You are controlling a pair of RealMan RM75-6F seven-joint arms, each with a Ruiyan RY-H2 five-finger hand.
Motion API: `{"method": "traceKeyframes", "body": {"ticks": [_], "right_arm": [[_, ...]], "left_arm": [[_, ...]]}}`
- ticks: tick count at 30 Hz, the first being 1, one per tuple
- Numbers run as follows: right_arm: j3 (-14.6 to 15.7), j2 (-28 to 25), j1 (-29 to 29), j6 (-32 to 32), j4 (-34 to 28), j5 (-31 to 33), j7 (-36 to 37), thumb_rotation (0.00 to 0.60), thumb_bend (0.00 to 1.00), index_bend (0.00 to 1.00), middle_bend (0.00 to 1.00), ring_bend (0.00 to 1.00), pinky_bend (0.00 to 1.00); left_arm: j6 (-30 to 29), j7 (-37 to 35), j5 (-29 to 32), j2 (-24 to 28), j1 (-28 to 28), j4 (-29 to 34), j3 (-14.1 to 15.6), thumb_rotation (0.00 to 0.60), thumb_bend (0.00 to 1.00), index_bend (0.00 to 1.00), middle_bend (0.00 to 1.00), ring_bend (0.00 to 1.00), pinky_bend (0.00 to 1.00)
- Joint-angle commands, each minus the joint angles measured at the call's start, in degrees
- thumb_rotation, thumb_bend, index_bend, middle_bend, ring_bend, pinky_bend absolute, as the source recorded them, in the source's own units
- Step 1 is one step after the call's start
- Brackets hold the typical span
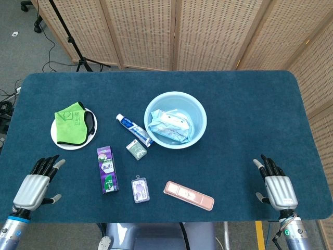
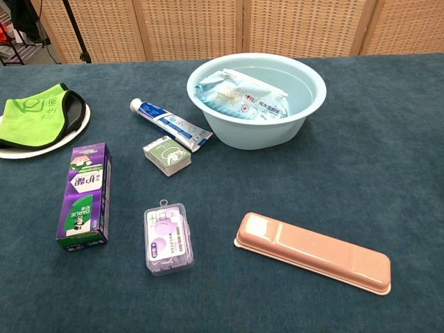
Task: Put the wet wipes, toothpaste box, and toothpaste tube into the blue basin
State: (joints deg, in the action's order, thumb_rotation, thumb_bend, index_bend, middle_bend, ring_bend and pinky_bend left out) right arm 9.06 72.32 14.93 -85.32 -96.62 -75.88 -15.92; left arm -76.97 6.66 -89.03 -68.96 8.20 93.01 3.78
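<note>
Looking down at the table (image 1: 250,94), we see the wipes (image 1: 171,125) already lying inside the basin (image 1: 200,117). That part looks done. Two things are left to put in.

The box (image 1: 106,169) is purple and lies flat, well to the left of the basin and near the front edge. The tube (image 1: 133,129) lies flat just beside the basin's left side, with its flat end closest to the basin. It looks very near the rim, but we cannot tell if they touch.

Our left hand (image 1: 34,186) hovers above the front left of the table, with its fingers apart and nothing in them. Our right hand (image 1: 278,187) is at the front right, also with fingers apart and holding nothing. Neither hand shows in the chest view.

We think the next step is to get the box or the tube. The left hand is nearer to both, so it makes sense to use that one. It would need to go to the box, close around its long sides, lift it, and carry it over the basin. A small green pack (image 1: 137,150) sits just below the tube, and a purple case (image 1: 140,189) sits by the box, so we should take care not to bump them.
</note>
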Motion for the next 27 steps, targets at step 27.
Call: {"method": "traceKeyframes", "body": {"ticks": [27], "right_arm": [[-4.9,-3.0,-4.1,1.9,-0.7,-3.7,3.0,0.600,0.21,0.11,0.02,0.00,0.20]], "left_arm": [[23.7,4.8,9.6,13.3,16.1,11.8,-5.7,0.600,0.12,0.00,0.00,0.00,0.00]]}}
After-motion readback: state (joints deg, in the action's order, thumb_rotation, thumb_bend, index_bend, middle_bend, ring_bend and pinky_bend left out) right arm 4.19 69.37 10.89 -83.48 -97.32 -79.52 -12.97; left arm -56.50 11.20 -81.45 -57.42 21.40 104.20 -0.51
